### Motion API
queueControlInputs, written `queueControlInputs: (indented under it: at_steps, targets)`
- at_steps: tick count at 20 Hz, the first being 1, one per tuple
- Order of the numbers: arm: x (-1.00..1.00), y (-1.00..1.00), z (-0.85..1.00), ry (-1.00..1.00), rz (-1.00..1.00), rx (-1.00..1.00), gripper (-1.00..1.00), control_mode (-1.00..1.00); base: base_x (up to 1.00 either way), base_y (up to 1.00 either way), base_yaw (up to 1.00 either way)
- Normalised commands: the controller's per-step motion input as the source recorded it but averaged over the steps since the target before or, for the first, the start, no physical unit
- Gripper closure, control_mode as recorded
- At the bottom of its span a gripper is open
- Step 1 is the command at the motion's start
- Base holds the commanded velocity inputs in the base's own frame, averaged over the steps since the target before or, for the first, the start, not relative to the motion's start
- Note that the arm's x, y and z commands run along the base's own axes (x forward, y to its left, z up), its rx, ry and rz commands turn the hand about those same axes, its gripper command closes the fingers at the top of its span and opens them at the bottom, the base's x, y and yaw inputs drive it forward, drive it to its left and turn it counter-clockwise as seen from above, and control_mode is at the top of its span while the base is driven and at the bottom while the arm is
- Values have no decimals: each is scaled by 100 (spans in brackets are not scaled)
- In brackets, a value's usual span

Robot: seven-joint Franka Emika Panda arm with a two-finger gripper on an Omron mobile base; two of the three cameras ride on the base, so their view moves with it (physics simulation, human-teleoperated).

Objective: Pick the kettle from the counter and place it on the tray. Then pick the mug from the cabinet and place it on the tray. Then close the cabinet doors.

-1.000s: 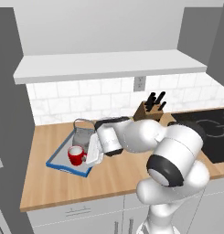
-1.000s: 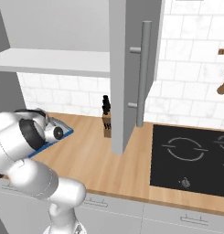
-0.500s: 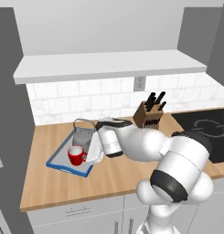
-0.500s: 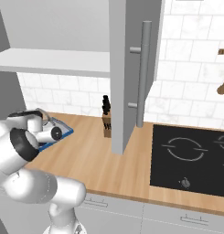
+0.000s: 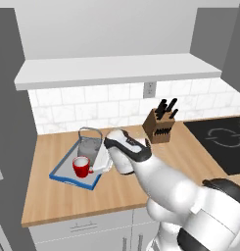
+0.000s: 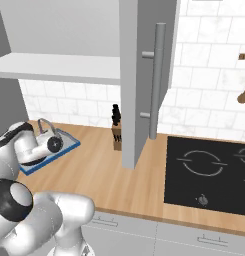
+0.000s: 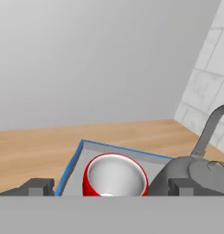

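Wooden surface [image 5: 116, 191] carried the tray [image 5: 66, 175] with the kettle [image 5: 90, 146] and the mug [image 5: 82, 167] both on it, the pincer [image 7: 111, 186] released just beside the mug, so closing the open cabinet doors [image 6: 144, 85] seemingly came next.

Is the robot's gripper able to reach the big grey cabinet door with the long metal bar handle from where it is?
Probably yes, with a wide swing. The open gripper sits low beside the red mug in the blue-rimmed tray; the grey cabinet door stands open past the knife block, nothing between.
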Motion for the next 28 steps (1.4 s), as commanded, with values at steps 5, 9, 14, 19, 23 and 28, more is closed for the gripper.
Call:
queueControlInputs:
  at_steps: [5,9,14,19,23,28]
  targets:
    - [-27,-11,50,1,-11,0,-100,-100,0,0,0]
    - [-44,-14,49,0,-12,0,-100,-100,0,0,0]
    - [-57,-13,48,0,-7,0,-100,-100,0,0,0]
    - [-55,-14,53,0,-4,0,-100,-100,0,0,0]
    - [-34,-10,58,12,-9,0,-100,-100,0,0,0]
    - [-29,-11,51,17,-11,0,-100,-100,0,0,0]
